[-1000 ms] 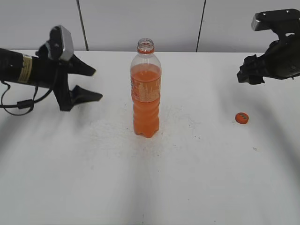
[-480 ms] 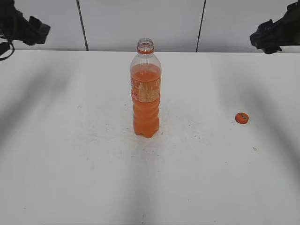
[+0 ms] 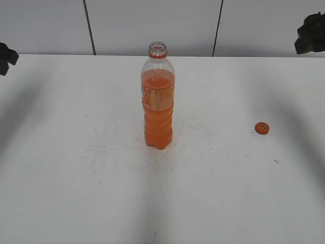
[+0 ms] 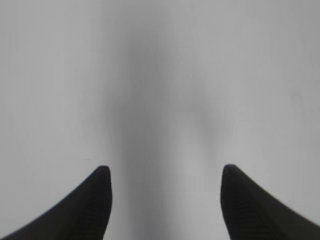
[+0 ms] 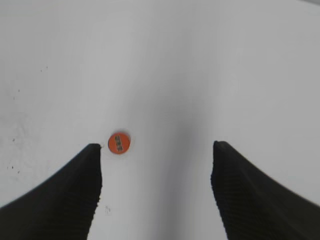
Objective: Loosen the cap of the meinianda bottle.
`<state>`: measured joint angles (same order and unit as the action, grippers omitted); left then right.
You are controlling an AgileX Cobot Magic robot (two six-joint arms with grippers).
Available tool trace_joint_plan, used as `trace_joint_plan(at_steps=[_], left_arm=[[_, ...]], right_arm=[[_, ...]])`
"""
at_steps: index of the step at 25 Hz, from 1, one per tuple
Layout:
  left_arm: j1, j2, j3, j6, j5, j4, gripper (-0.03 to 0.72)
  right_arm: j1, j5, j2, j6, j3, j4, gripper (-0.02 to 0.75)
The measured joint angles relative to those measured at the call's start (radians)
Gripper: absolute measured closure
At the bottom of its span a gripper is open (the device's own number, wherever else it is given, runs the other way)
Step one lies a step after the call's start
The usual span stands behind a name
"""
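Meinianda bottle (image 3: pixel 158 96) upright mid-worktop (image 3: pixel 76 193), neck open, orange liquid to shoulder. Cap (image 3: pixel 261 128) off — lying flat on worktop at bottle's 3 o'clock, well apart. Left gripper (image 4: pixel 165 172) wide open, empty, over bare worktop. Right gripper (image 5: pixel 156 147) wide open, empty — cap (image 5: pixel 119 143) just beside its left finger, untouched.

Left end effector (image 3: pixel 4 57): cut off by the exterior view's left edge, only a dark fragment showed. Right end effector (image 3: pixel 311 39): cropped at the right edge, form unreadable. Wrist views: finger bases ran off the lower edges. Cap (image 5: pixel 119 143): dark top mark too small to read. Meinianda bottle (image 3: pixel 158 96): label print illegible.
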<state>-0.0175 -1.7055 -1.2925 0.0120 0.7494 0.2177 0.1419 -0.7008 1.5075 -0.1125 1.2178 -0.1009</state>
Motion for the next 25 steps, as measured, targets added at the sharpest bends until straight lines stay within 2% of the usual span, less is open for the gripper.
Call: trace_joint_plan(at_steps=[3, 7, 10, 19, 25], left_arm=[[-0.002, 0.005, -0.083, -0.093, 0.185, -0.134, 0.262], [-0.002, 0.036, -0.186, -0.114, 0.395, -0.172, 0.271], [-0.002, 0.079, -0.220, -0.117, 0.451, -0.178, 0.278], [-0.002, 0.270, -0.210, -0.120, 0.468, -0.179, 0.281], [-0.002, 0.375, -0.095, -0.120, 0.469, -0.179, 0.287]], right_arm=[[0.000, -0.188, 0.000, -0.001, 0.090, 0.001, 0.225], [0.000, -0.392, 0.000, -0.026, 0.211, 0.012, 0.225], [0.000, -0.487, -0.006, -0.040, 0.286, 0.015, 0.225], [-0.006, -0.511, -0.115, -0.079, 0.292, 0.094, 0.225], [-0.120, -0.514, -0.129, -0.089, 0.193, 0.126, 0.225]])
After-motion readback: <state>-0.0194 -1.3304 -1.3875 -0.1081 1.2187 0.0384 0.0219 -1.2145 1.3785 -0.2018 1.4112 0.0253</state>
